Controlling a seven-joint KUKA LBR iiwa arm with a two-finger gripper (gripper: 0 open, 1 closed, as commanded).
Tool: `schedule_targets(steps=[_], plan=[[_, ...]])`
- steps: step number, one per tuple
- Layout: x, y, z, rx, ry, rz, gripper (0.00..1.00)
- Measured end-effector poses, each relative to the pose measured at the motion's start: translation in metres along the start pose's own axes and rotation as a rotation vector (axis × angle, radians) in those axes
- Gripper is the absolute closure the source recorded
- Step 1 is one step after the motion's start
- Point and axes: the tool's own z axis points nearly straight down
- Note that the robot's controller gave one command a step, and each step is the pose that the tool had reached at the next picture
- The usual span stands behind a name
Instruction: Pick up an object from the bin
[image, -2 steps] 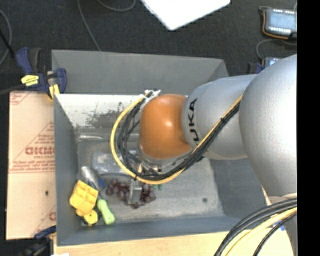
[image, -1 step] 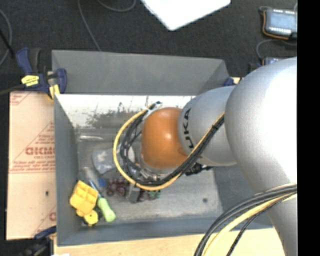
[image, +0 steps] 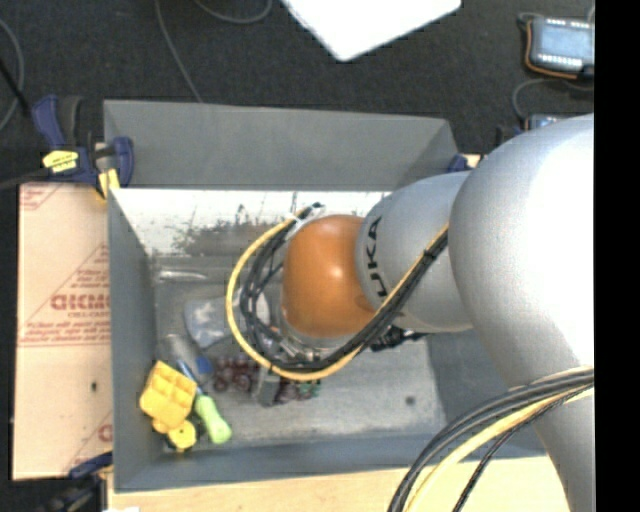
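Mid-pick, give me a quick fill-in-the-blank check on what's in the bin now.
1. The blocky toy in the near-left corner of the bin is ____.
2. The small piece just right of it is ____.
3. In the view, both lie to the ____ of the gripper.
Missing words: yellow; green; left.

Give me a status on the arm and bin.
Gripper low in the bin, beside a dark maroon cluster. Grip hidden under the wrist. Yellow block and green piece lie toward the view's left, clear of it.
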Motion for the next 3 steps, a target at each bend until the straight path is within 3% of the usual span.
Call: schedule_targets(steps=[1,2,3], plan=[[0.000,-0.005,-0.040,0.006,0.012,-0.026,1.00],[-0.014,-0.005,-0.059,0.000,-0.007,-0.018,1.00],[-0.008,-0.007,-0.085,0.006,0.017,-0.002,1.00]])
